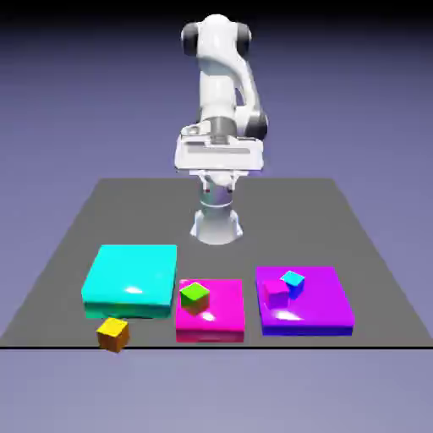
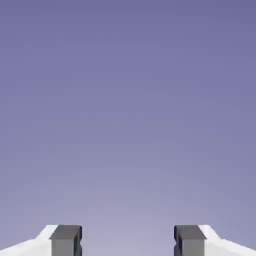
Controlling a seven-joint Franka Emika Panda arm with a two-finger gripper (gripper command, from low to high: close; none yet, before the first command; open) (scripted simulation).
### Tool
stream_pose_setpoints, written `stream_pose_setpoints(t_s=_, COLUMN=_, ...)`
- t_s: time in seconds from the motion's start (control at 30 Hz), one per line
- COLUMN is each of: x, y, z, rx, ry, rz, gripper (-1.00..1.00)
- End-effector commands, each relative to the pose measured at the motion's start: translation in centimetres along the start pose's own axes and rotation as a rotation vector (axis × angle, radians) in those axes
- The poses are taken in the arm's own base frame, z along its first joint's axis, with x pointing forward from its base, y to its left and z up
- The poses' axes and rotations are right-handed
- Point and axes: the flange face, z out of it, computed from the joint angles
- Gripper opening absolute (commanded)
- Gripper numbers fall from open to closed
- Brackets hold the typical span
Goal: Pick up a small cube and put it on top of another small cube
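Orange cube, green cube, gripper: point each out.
orange cube (image 1: 113,334), exterior view, its front face, on the table.
green cube (image 1: 194,295), exterior view, its top face, on the magenta slab.
gripper (image 2: 128,242), hand view, gap between the open fingertips.

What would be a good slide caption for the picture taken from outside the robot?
White robot arm, gripper raised, behind three flat slabs and four small cubes: orange, green, magenta, blue.

- Dark grey surface (image 1: 127,211), flat, matte, straight near edge.
- Plain blue-violet backdrop (image 1: 84,84) behind and below the surface, darkest at top.
- Hand view: backdrop only.
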Motion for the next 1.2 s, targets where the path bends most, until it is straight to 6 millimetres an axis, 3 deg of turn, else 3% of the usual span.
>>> stream_pose_setpoints(t_s=0.0, x=0.8, y=0.3, z=0.9, rx=-0.023, ry=-0.021, rz=0.017, gripper=0.00)
stream_pose_setpoints(t_s=0.33, x=7.2, y=5.1, z=11.1, rx=-0.253, ry=-0.217, rz=0.176, gripper=0.00)
stream_pose_setpoints(t_s=0.73, x=11.9, y=15.4, z=22.7, rx=-0.522, ry=-0.417, rz=0.328, gripper=0.00)
stream_pose_setpoints(t_s=1.0, x=13.0, y=23.3, z=29.0, rx=-0.691, ry=-0.532, rz=0.394, gripper=0.00)
stream_pose_setpoints(t_s=1.03, x=13.0, y=23.3, z=29.0, rx=-0.691, ry=-0.532, rz=0.394, gripper=0.00)
stream_pose_setpoints(t_s=1.17, x=9.1, y=26.7, z=33.7, rx=-0.691, ry=-0.532, rz=0.394, gripper=0.00)
